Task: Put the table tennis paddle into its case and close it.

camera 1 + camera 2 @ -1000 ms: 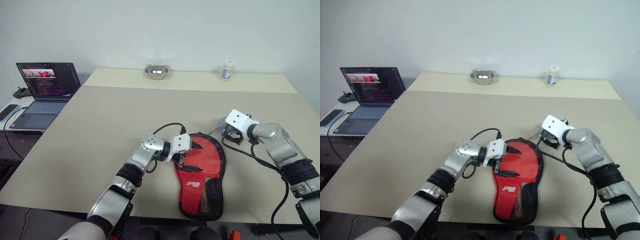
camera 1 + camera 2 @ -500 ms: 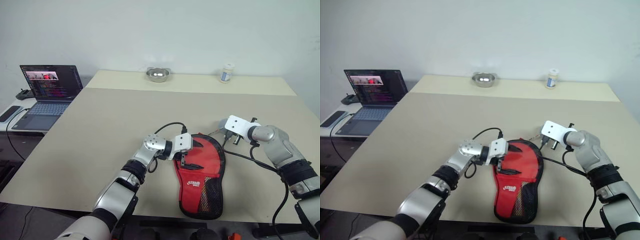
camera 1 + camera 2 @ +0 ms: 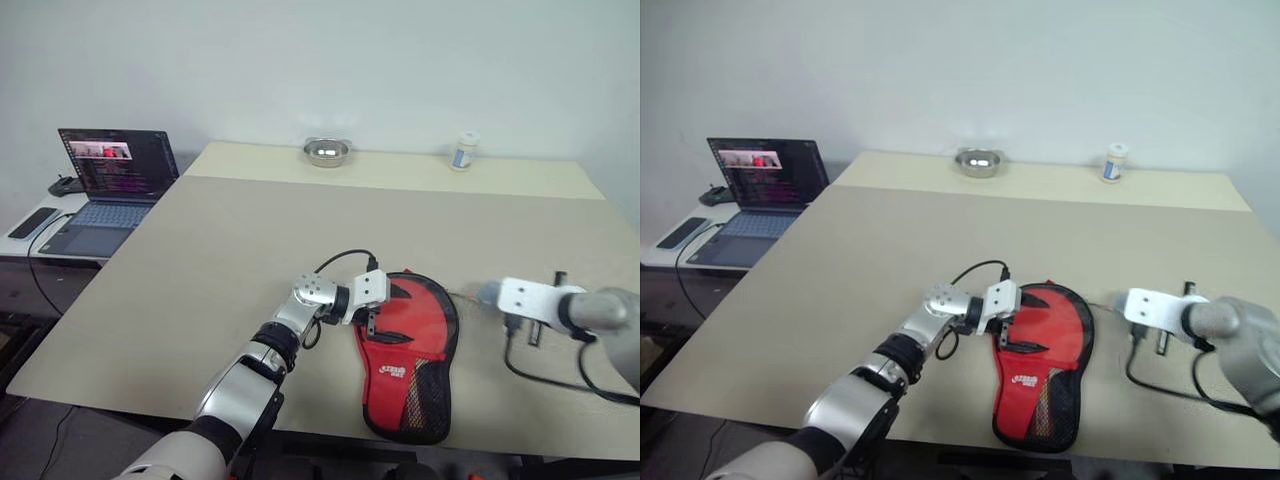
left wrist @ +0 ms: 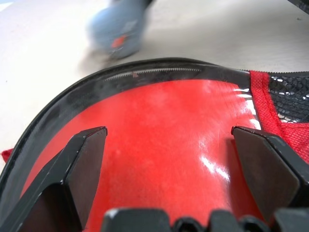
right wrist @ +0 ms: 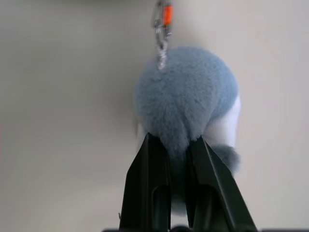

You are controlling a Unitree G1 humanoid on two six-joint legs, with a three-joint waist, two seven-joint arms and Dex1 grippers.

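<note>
The case (image 3: 408, 340) lies flat on the table, red face with white logo and black mesh up, its round end toward the far side. The table tennis paddle is hidden. My left gripper (image 3: 376, 324) hovers open over the case's round red part (image 4: 164, 121), a finger to each side. Zip teeth (image 4: 159, 72) run along the black rim. To the right of the case, my right gripper (image 5: 175, 140) is shut on a fluffy blue-grey pompom (image 5: 186, 92), which hangs from a metal clip with an orange bit (image 5: 163, 19). The pompom (image 3: 487, 292) sits just off the case's right edge.
A steel bowl (image 3: 326, 151) and a small white bottle (image 3: 461, 151) stand at the table's far edge. An open laptop (image 3: 115, 165) and a phone (image 3: 38, 222) rest on a side table at the left. A black cable (image 3: 560, 380) trails under my right arm.
My right gripper shut on the pompom and drew back to the right, away from the case's rim. My left gripper stayed over the case. The camera view has shifted.
</note>
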